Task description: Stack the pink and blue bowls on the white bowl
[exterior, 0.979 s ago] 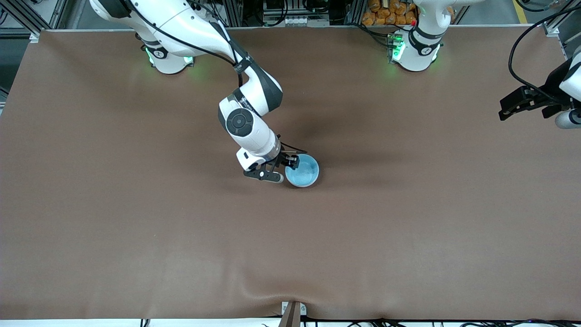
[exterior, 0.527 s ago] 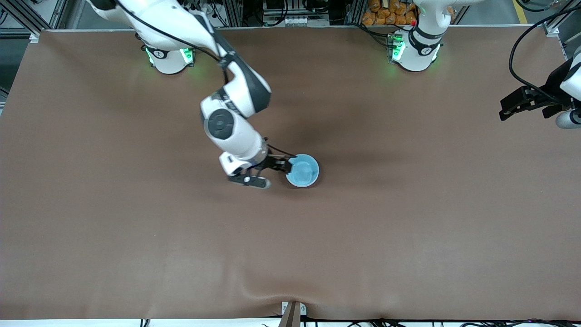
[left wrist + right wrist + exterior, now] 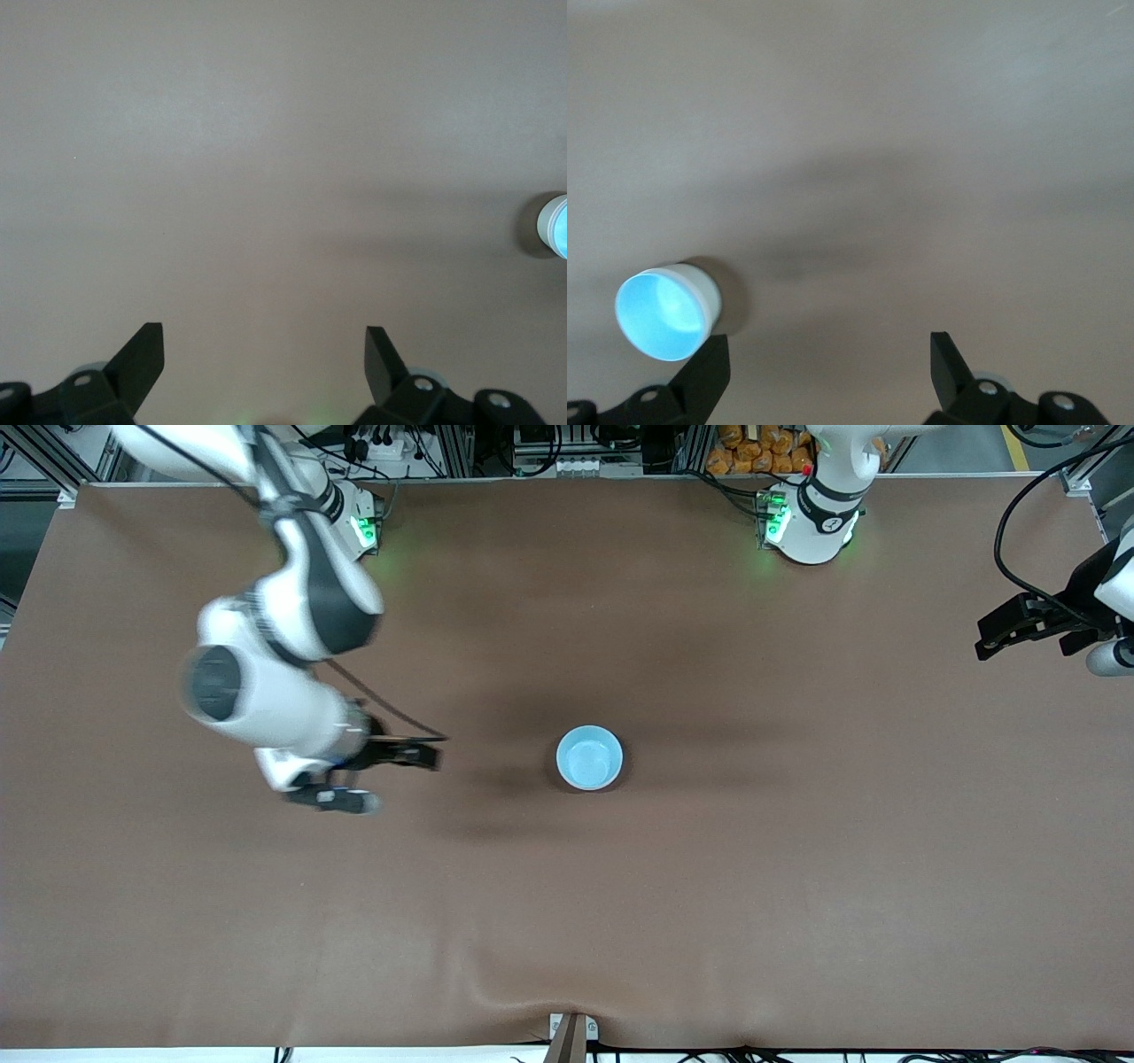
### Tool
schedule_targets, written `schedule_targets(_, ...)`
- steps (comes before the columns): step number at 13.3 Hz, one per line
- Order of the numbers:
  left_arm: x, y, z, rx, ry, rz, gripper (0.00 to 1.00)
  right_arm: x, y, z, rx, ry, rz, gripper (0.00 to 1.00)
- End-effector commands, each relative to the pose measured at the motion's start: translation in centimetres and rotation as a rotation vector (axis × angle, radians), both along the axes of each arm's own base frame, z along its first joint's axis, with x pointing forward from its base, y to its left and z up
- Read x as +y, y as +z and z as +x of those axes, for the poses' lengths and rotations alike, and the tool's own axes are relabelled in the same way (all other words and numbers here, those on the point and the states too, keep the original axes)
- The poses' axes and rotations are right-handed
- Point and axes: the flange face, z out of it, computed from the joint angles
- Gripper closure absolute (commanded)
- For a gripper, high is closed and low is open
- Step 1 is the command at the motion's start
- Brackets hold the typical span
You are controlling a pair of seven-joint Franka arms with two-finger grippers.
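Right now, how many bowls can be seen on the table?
1. The blue bowl stands upright near the middle of the table. In the right wrist view its outer wall looks white, so other bowls may sit nested beneath it, hidden.

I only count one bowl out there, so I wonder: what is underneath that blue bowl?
The blue bowl sits as the top of a stack; in the right wrist view a pale whitish wall shows below its rim. Whether a pink bowl is nested between them cannot be seen, since the blue one covers it.
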Motion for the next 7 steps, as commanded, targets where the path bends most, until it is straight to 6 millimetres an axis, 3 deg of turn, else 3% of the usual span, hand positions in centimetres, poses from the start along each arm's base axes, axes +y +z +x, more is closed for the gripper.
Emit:
schedule_targets(1,0.2,0.7,-0.6,-0.017,-0.018,0.007,0.0,-7.4,3.5,-1.3,-0.048,0.026,-0.047,0.0)
schedule_targets(4,0.2,0.7,-0.6,-0.017,-0.018,0.007,0.0,-13.2,7.5,-3.0,-0.033,0.101,-0.065,0.0)
schedule_targets(7,0.3,0.7,-0.6,-0.017,-0.017,0.008,0.0,-17.4,11.2,-4.8,-0.041,0.117,-0.085,0.0)
